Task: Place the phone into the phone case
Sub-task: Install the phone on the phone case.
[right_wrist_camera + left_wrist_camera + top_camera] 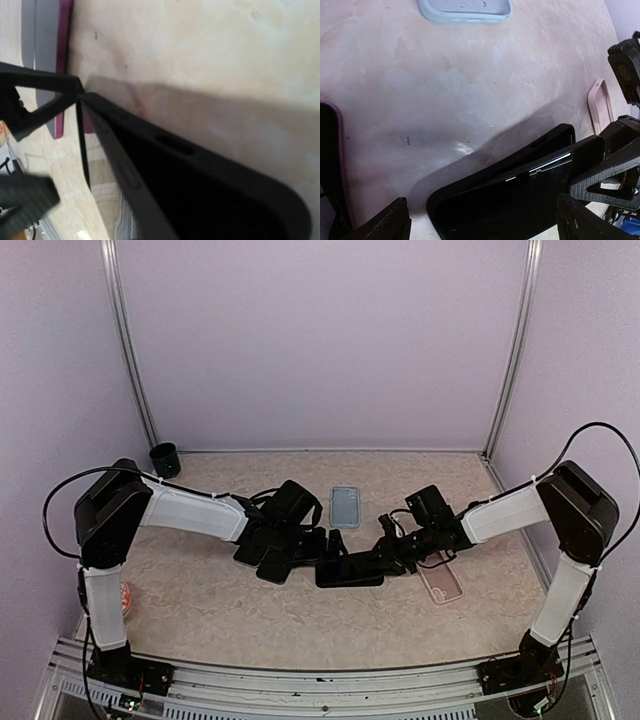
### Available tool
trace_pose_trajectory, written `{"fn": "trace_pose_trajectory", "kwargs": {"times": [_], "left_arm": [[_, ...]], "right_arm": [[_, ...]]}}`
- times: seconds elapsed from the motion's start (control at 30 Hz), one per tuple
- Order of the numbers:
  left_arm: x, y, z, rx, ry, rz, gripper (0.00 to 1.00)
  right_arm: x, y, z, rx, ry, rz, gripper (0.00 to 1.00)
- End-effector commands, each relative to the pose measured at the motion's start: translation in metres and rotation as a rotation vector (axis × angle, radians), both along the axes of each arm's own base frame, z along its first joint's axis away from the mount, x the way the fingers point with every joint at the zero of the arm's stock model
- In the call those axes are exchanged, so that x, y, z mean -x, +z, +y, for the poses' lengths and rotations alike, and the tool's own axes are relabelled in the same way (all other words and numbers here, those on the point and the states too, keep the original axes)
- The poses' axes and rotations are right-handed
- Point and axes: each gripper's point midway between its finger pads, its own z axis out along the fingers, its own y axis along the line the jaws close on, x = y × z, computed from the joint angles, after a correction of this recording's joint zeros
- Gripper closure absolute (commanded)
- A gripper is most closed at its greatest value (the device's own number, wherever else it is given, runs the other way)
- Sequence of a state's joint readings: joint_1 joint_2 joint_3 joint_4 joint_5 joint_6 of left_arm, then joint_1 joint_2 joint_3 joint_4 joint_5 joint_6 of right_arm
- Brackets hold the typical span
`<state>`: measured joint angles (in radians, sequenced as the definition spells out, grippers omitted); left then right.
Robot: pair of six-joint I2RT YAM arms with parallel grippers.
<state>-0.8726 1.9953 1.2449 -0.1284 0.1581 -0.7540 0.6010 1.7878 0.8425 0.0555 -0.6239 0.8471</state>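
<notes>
A black phone case (345, 575) lies mid-table, and the left wrist view shows it close up (485, 192). The dark, glossy phone (545, 177) sits tilted in it, right end raised above the rim. My right gripper (385, 558) is shut on that raised end; one of its fingers (602, 170) shows in the left wrist view. In the right wrist view the phone's side edge (125, 175) runs beside the case's hollow (210, 195); that gripper's own fingers show at the left edge. My left gripper (300, 558) (487, 227) is open, fingertips (385, 225) astride the case's left end without touching it.
A light blue case (345, 507) (465, 10) lies behind the work spot. A pink case (440, 580) (600, 102) lies to the right. A purple-edged device (330, 165) (47, 50) sits under the left arm. A dark cup (165, 460) stands far left.
</notes>
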Motion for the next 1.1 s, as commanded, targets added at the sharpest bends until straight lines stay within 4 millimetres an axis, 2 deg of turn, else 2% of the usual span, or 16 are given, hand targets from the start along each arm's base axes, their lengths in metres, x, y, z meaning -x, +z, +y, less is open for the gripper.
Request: {"fn": "trace_pose_trajectory", "kwargs": {"times": [0.0, 0.23, 0.53, 1.07], "left_arm": [[0.009, -0.002, -0.017, 0.016, -0.049, 0.012, 0.01], [0.016, 0.001, -0.029, 0.054, -0.079, 0.030, 0.01], [0.014, 0.003, -0.038, 0.053, -0.088, 0.025, 0.01], [0.015, 0.002, -0.045, 0.067, -0.096, 0.029, 0.01]], "right_arm": [[0.007, -0.032, -0.023, 0.159, -0.033, 0.034, 0.78], [0.006, -0.035, -0.023, 0.162, -0.029, 0.033, 0.78], [0.007, -0.048, -0.015, 0.175, 0.064, 0.041, 0.80], [0.010, -0.067, -0.003, 0.133, 0.120, 0.087, 0.81]]}}
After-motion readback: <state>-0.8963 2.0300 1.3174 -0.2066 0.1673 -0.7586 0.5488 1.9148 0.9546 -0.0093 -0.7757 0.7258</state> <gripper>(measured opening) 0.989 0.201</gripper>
